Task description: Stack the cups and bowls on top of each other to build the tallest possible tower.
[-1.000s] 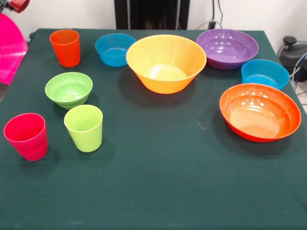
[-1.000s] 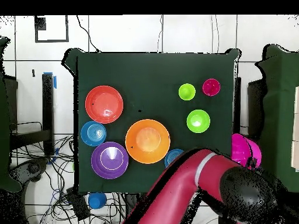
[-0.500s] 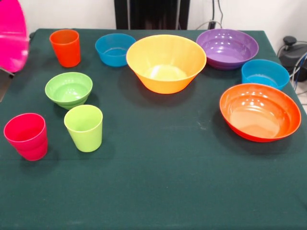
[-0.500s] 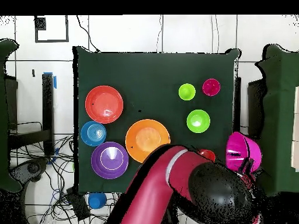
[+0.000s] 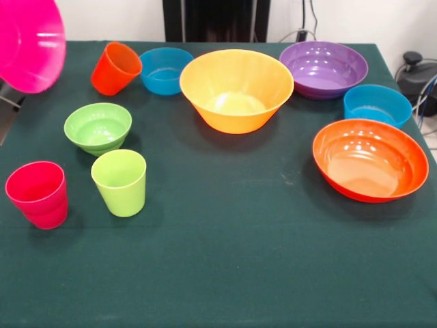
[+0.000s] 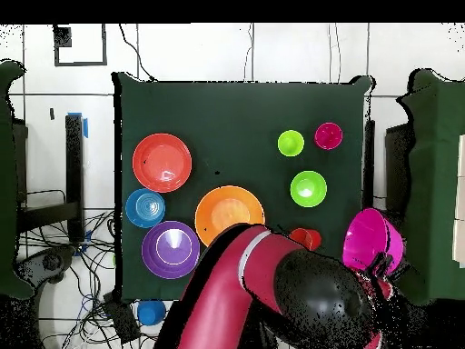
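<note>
The big pink bowl (image 5: 29,42) hangs tilted above the table's (image 5: 225,260) edge, beside the orange cup (image 5: 115,67), which leans toward a small blue bowl (image 5: 166,70). The hand (image 6: 381,270) sits at the pink bowl's rim; it grips the bowl. The yellow-orange bowl (image 5: 236,89) stands mid-table, with nothing stacked.

We saw the red arm (image 6: 238,291) sweeping from the bottom centre of the overhead frame toward the lower right, its black joint bulking up there. Couldn't really make out the gripper itself, honestly.
</note>
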